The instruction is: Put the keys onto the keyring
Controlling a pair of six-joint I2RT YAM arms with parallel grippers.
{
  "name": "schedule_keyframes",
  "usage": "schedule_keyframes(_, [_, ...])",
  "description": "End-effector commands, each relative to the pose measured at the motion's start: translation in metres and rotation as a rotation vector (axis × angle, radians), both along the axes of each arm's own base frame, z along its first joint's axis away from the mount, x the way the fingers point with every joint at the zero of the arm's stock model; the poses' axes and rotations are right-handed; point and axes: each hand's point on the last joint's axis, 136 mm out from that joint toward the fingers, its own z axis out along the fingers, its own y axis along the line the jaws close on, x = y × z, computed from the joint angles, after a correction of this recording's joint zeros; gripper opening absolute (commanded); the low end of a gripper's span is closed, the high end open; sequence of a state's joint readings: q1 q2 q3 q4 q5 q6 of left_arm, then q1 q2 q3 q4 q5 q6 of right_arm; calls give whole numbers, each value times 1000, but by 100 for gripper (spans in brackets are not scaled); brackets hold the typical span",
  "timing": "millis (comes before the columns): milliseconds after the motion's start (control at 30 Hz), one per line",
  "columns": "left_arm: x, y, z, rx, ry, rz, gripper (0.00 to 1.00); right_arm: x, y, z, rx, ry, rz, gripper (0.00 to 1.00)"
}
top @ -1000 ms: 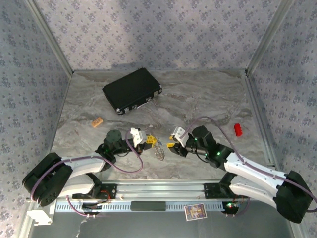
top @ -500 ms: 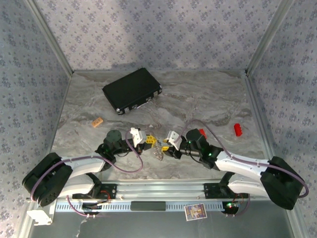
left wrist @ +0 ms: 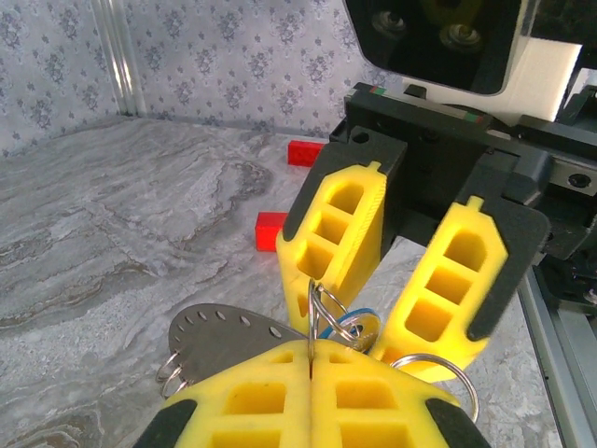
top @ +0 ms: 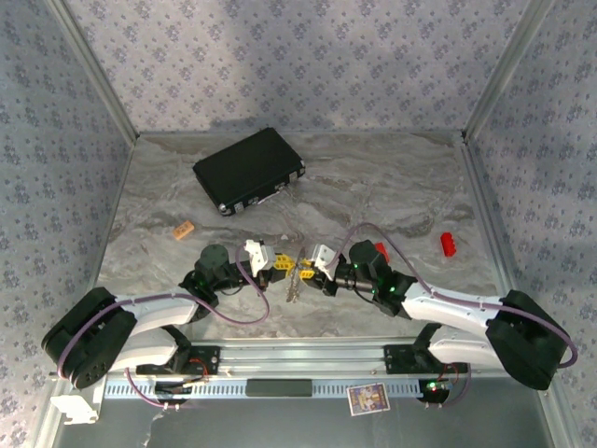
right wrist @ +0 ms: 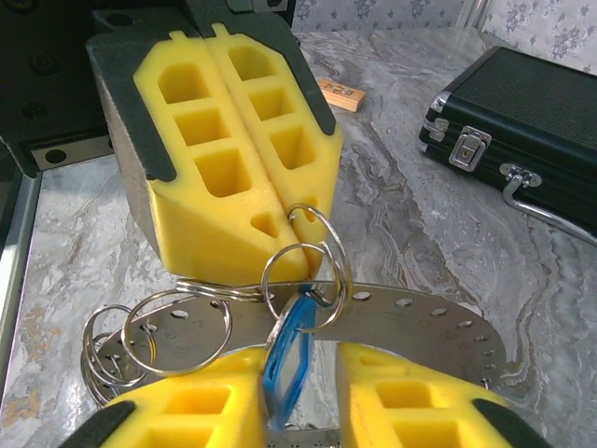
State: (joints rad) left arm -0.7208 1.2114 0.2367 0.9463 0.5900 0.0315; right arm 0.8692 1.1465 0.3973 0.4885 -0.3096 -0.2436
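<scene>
The step in hand looks to be the right pincer (right wrist: 300, 373) taking the blue-tagged key while the left pincer (right wrist: 291, 219) steadies the ring set. To do it well, the right should close squarely on the tag's flat faces without trapping wire, and the left should keep a firm grip.

The left pincer is pressed fully together. The right is spread part-way, with a gap on one side.

The keyring (right wrist: 410, 322), a grey perforated plate, lies just beneath the left tips, between both pincers. The left pinches a wire split ring (right wrist: 317, 245) that stands up from its seam. The blue key tag (right wrist: 287, 359) hangs between the right fingers, not yet clamped.
</scene>
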Motion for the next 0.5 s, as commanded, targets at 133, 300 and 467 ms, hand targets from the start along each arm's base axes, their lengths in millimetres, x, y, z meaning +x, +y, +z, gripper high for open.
schedule_keyframes(133, [-7, 0, 20, -67, -47, -23, 0, 5, 6, 16, 23, -45, 2, 10])
schedule_keyframes(300, [-7, 1, 21, -71, -51, -21, 0, 6, 6, 8, -11, -33, 4, 2])
schedule_keyframes(467, [-6, 2, 20, -65, -61, -13, 0, -2, 6, -20, -91, 27, 37, 0])
